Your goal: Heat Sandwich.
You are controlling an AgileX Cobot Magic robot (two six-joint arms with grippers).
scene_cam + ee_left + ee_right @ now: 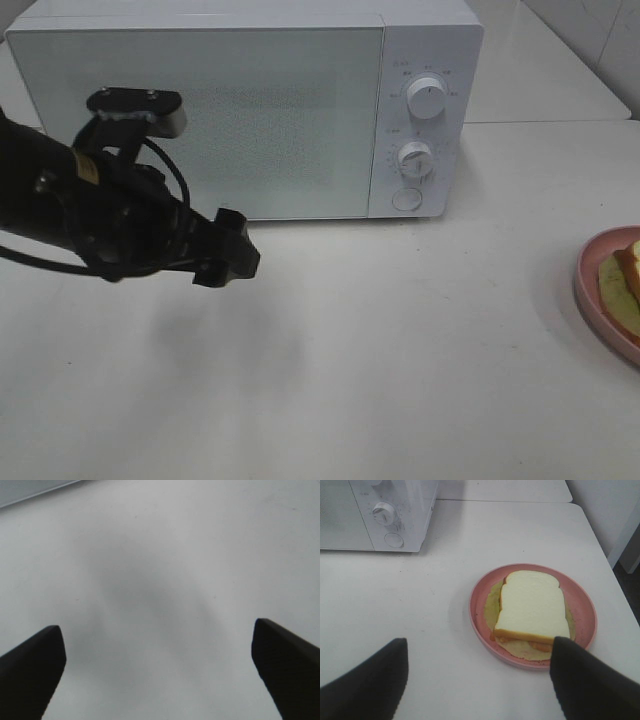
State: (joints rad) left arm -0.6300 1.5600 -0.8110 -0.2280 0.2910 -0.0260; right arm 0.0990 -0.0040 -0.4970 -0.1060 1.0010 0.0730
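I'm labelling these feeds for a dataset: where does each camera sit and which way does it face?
Exterior high: above the table, looking down at the closed microwave; left arm and left gripper show.
Left wrist: looks between open fingers at bare table.
Right wrist: faces sandwich on pink plate; right gripper open.
Shared: exterior and right wrist both show microwave, plate and sandwich.

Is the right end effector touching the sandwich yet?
Apart. The right wrist view shows the open right end effector short of the sandwich, with table and part of the plate between its fingers.
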